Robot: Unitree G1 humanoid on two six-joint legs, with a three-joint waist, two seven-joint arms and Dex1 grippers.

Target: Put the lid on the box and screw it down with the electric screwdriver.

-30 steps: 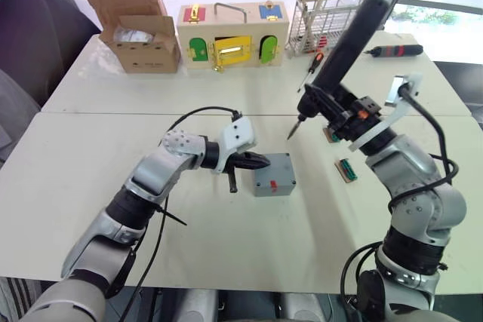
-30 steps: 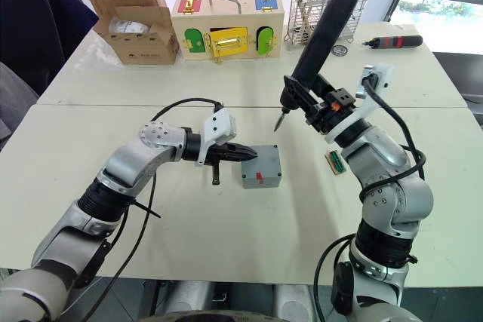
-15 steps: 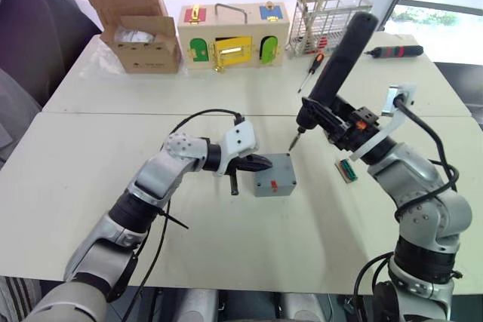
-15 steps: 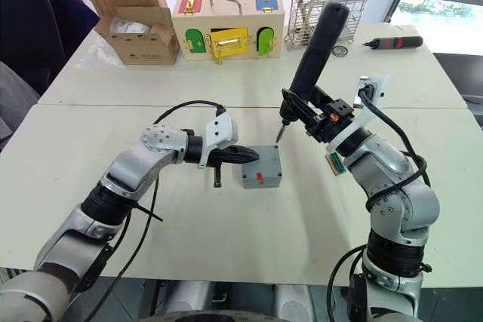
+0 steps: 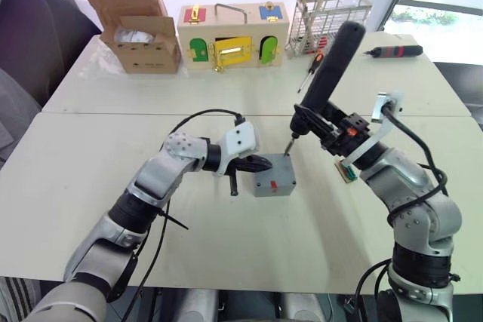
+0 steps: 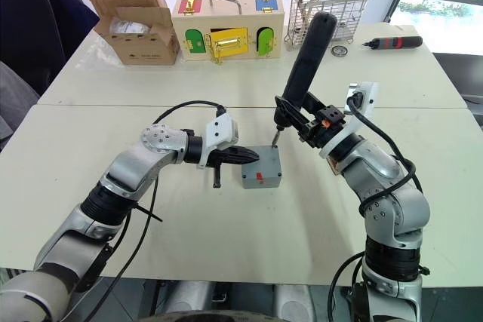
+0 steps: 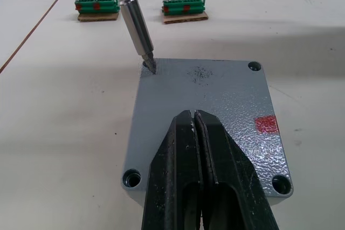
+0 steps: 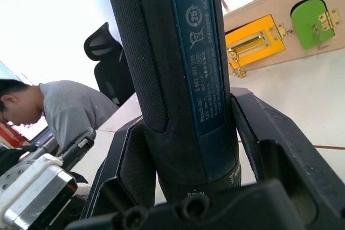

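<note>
The right tool [image 5: 339, 127] is clamped around the lower body of the electric screwdriver [image 5: 330, 73], whose long black barrel leans up and away toward the far edge of the bench [image 5: 90, 186]. Its metal bit [image 7: 137, 30] points down and is touching, or all but touching, the lid [image 7: 205, 117] at one far corner, where a screw hole should be; I cannot tell whether a screw is already sitting there. So the thing the coming move depends on lies straight below the bit, and the job looks to be lining the bit's axis up with that hole before driving.

The left tool [image 5: 255, 162] has its two black fingers pressed together with nothing between them, and their tips rest on the lid's left side, apparently steadying it. The lid is already seated on the box [image 5: 274, 176], which stands near the middle of the bench with its red mark [image 5: 273, 184] facing the robot. Three other corner holes look empty.

Two green terminal blocks [image 7: 97, 8] lie beyond the box toward the right edge, well clear of the bit. A wooden latch box [image 5: 232, 35], a cardboard carton [image 5: 136, 24] and a wire rack [image 5: 328, 16] stand along the far edge. Nothing blocks the screwdriver's path.
</note>
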